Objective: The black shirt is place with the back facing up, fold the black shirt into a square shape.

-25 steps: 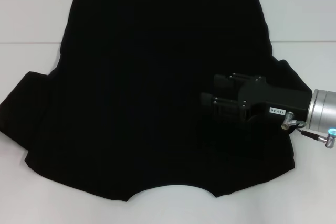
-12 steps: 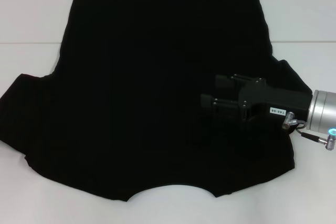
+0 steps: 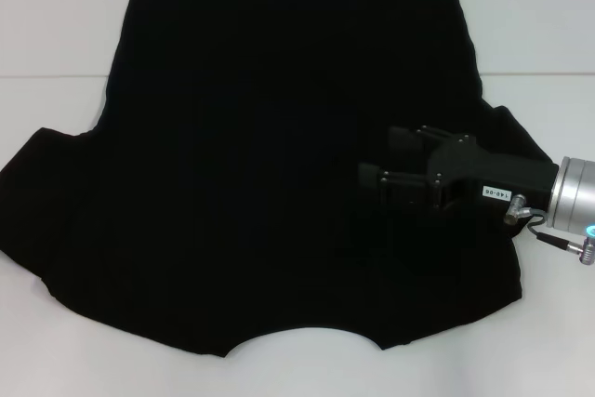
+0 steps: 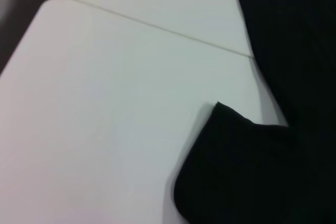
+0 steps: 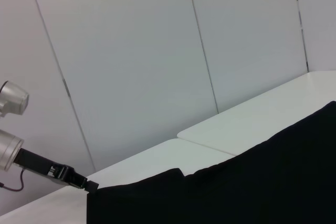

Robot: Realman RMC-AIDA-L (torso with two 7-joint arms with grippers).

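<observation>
Near edge, lower frame: curved neckline of the black shirt point(image 3: 279, 183), back up, lying flat on the white desk point(image 3: 56, 25). The shirt fills most of the head view, one sleeve at left, hem at the upper edge.

Middle, right of frame: my right pincer point(image 3: 395, 166), reaching in from the right over the shirt's right shoulder area. The right sleeve looks already turned inward beneath it. Its black fingers merge with the black cloth; they stand wide open and hold no fabric.

Left pincer: not seen in the head view; its wrist camera looks down on the left sleeve and bare desk.

Handling note, my judgement: spreading out the left sleeve appears to be the step in hand. When folding, keep the crease straight and parallel to the shirt's side, press low, and lift clear without dragging the folded layer.
</observation>
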